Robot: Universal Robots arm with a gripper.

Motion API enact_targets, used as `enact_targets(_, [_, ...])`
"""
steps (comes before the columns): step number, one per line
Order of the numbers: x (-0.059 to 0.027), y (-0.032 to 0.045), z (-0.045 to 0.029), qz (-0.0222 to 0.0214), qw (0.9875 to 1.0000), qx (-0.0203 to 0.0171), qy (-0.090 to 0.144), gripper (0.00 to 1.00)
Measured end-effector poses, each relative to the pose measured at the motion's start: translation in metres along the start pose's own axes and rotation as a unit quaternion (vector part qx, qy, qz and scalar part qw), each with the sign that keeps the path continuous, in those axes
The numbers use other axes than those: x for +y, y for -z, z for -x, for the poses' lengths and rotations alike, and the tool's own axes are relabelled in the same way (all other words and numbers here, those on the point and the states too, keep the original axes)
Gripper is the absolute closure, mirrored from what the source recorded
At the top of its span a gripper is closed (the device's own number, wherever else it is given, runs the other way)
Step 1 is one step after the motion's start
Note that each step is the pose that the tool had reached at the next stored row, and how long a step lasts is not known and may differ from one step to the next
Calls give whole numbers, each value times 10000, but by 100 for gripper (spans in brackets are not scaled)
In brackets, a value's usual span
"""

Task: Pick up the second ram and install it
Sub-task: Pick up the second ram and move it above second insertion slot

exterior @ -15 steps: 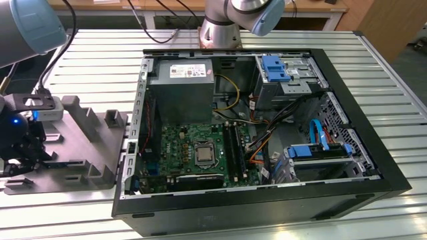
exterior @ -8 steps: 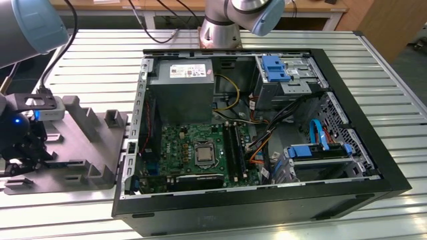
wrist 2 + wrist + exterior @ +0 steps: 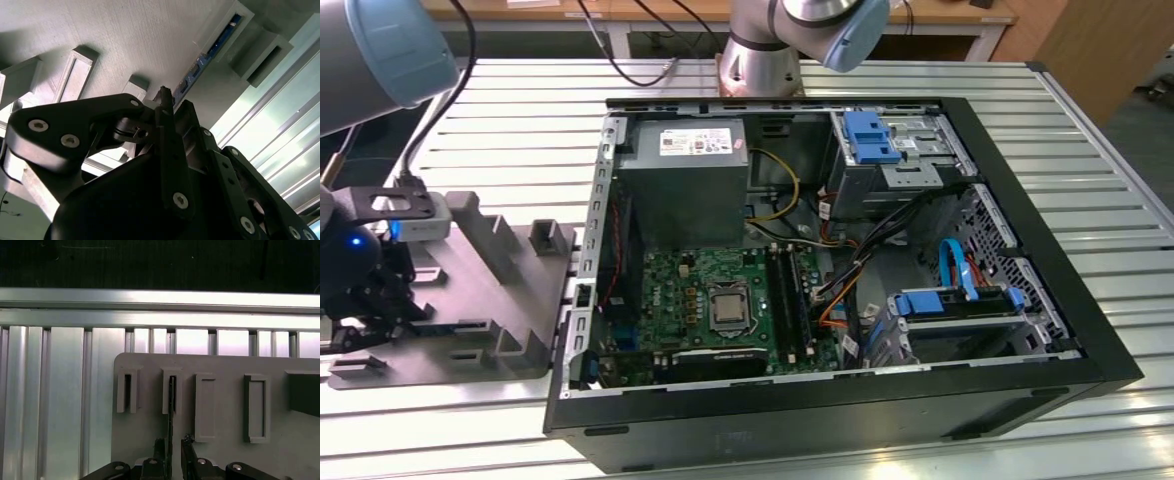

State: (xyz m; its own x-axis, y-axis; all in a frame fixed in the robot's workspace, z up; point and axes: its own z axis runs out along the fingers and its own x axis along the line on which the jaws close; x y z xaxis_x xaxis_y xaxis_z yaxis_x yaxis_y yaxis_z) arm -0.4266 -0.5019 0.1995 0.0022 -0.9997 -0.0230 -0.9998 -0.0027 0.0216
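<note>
Straddling one slim, dark blackish-green memory stick, stood on edge in a slot of the grey plastic holder on the ribbed aluminium bench, its flat faces turned to my fingers: my gripper, clamped or loose I cannot tell.

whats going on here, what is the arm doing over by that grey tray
The arm's pincer is down at the grey holder beside the open computer case, right at the second ram, which stands on edge in one of the holder's slots. The stick is not yet lifted out, so it has not reached the motherboard.
</note>
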Motion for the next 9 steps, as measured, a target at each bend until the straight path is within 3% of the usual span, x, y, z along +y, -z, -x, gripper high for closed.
enact_targets(9, [-6, 0, 0, 0, 10000, 0, 0, 75])
